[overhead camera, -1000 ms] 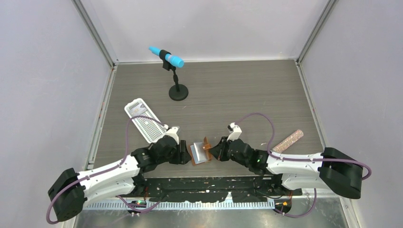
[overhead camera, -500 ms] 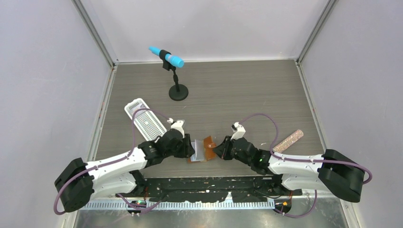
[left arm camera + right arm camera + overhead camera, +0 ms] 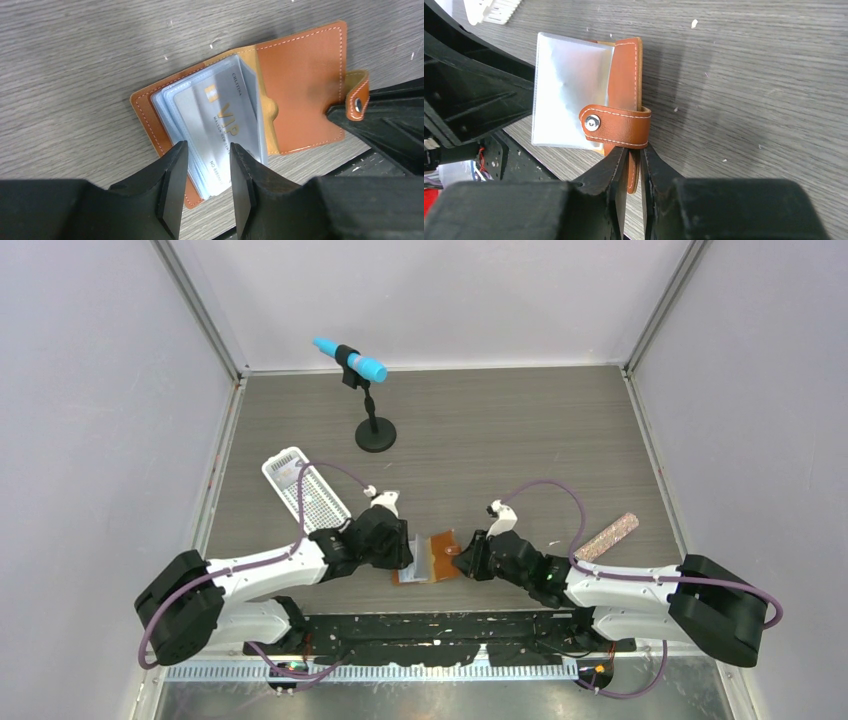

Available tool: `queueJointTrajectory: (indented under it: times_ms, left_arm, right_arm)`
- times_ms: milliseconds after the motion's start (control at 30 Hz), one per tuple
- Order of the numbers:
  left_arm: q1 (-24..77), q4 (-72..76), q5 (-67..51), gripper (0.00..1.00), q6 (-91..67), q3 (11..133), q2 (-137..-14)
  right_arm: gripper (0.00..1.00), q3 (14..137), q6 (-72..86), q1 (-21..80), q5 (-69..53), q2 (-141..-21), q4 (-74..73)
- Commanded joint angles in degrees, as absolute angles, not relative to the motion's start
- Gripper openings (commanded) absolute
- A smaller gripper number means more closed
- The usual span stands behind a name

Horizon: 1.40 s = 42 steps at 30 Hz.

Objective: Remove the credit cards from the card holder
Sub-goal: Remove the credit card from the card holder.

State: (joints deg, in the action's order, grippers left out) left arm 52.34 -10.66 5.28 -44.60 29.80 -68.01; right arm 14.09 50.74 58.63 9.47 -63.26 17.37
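Reaching low over the worktop point(image 3: 500, 440), left arm point(image 3: 260, 575) and right arm point(image 3: 610, 585) are bent inward to the open card holder point(image 3: 437, 558) lying near the front edge. Its raised cover is being released by the narrow right hand point(image 3: 634, 152); the credit cards point(image 3: 220, 130) inside are straddled by the part-open left hand point(image 3: 207, 147).

Glossy leather card holder point(image 3: 305, 90) — shiny plastic sleeves point(image 3: 564, 85) — matt woodgrain table point(image 3: 75, 60).

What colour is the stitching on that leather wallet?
White, clearest on the card holder in right wrist view.
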Motion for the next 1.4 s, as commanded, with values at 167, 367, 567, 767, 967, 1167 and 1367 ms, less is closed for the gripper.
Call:
queueJointTrajectory:
  times_ms: [167, 367, 567, 767, 967, 1167, 1367]
  left_arm:
    - [52.12, -9.32, 0.81, 0.38, -42.72, 35.34, -67.88]
    - [52.12, -9.68, -1.97, 0.38, -43.2, 36.01, -68.21]
    - [52.16, -5.02, -5.78, 0.38, -43.67, 35.28, -70.58]
    - [52.19, -0.47, -10.53, 0.39, -43.34, 36.22, -74.11]
    - [52.19, 2.98, -13.01, 0.39, -43.91, 36.87, -78.19]
    - [52.21, 3.9, -13.5, 0.38, -44.39, 37.36, -79.73]
    - [52.21, 2.96, -11.91, 0.38, -43.85, 38.9, -80.08]
  right_arm:
    - [0.23, 15.78, 48.85, 58.59, 8.59, -64.03, 15.31]
    - [0.23, 15.74, 48.5, 58.55, 8.49, -63.93, 15.27]
    - [0.26, 17.3, 47.87, 58.54, 8.45, -62.51, 12.7]
    - [0.34, 18.76, 46.5, 58.53, 9.3, -58.12, 7.68]
    - [0.4, 20.47, 45.17, 58.54, 9.58, -53.66, 1.79]
    - [0.4, 22.34, 43.98, 58.49, 8.2, -50.07, -1.89]
    - [0.4, 24.38, 43.5, 58.62, 5.88, -49.19, -2.2]
